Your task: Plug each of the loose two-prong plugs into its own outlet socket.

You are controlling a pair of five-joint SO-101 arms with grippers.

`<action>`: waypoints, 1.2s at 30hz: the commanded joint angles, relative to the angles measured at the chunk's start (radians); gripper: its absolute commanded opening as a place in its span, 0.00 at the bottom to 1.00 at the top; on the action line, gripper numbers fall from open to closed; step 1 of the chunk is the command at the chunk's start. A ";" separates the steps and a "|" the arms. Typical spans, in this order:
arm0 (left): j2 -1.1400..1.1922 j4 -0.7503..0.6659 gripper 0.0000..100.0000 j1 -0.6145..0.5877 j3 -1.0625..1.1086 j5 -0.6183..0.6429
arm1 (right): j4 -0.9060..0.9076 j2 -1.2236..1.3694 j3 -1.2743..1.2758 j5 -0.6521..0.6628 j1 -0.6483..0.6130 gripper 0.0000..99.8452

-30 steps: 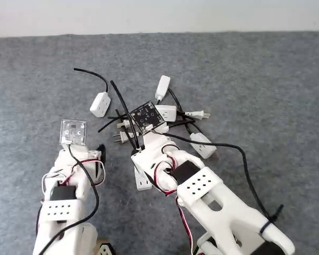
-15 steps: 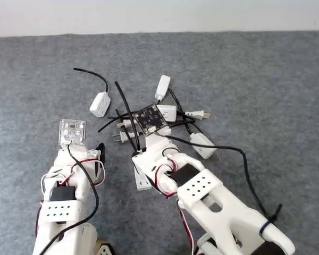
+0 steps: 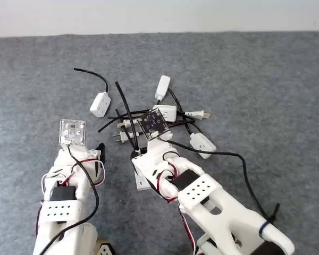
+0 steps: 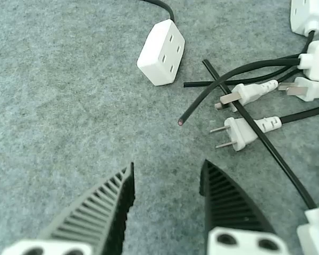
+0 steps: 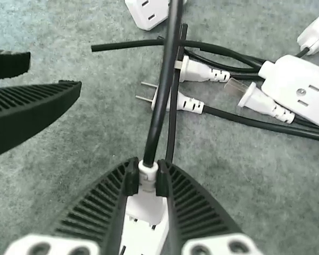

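Observation:
In the right wrist view my right gripper [image 5: 147, 178] is shut on the white neck of a two-prong plug [image 5: 147, 171] with a black cord, right over a white outlet socket [image 5: 143, 215]. From above, that gripper [image 3: 140, 159] sits over the same socket [image 3: 143, 182]. My left gripper [image 4: 167, 186] stands open above bare carpet, beside the right one [image 3: 98, 151]. Ahead of it lie two loose white plugs [image 4: 244, 133] [image 4: 249, 92] and a white outlet cube [image 4: 160, 45]. Both plugs [image 3: 122, 137] [image 3: 123, 124] lie left of the right wrist.
More white outlets lie on the grey carpet [image 3: 266, 95]: one at the left [image 3: 100, 103], one farther back [image 3: 162, 86], one in the tangle [image 3: 167, 112], one to the right [image 3: 202, 144]. Another plug [image 3: 195, 113] and crossing black cords [image 3: 239, 159] sprawl around them.
My right wrist has come down a little. The outlet to its right has not moved. The left arm has barely moved.

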 commanded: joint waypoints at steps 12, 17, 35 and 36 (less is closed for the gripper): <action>-0.023 0.002 0.19 -0.003 -0.010 0.009 | -0.018 -0.004 0.003 -0.009 0.008 0.01; -0.017 0.005 0.19 0.002 -0.010 0.009 | -0.050 -0.004 0.025 -0.009 0.010 0.01; -0.017 0.046 0.19 0.003 -0.015 0.009 | -0.133 -0.016 0.121 0.089 0.004 0.01; -0.017 0.046 0.19 0.003 -0.015 0.009 | -0.131 -0.016 0.126 0.091 0.004 0.01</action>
